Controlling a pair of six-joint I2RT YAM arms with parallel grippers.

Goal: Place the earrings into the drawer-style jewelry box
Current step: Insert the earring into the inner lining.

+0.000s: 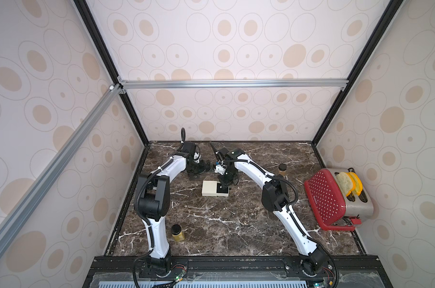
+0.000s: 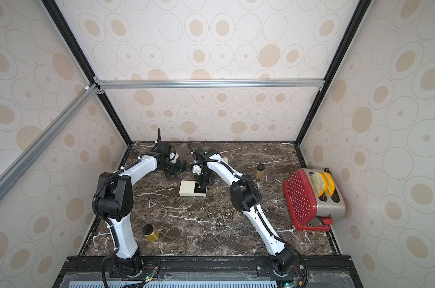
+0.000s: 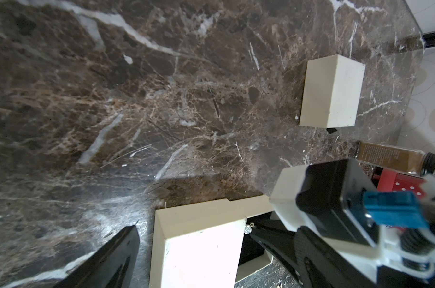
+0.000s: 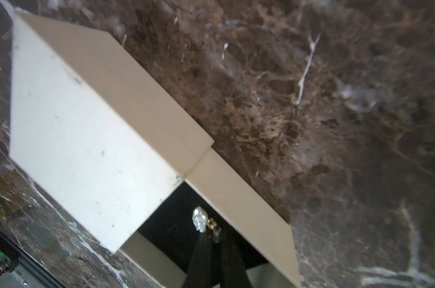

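The right gripper (image 4: 209,235) was pinched shut on a pearl earring (image 4: 199,220), with the pearl sticking out just past its fingertips. Right under the tips lay the black-lined drawer (image 4: 171,224), pulled out of the cream box (image 4: 74,124), whose sleeve sat just beside them. The earring hung over the drawer; whether it touched the lining could not be told. In a top view the left gripper (image 1: 207,166) stood wide open, gripping nothing, near the right arm's wrist and clear of the box.
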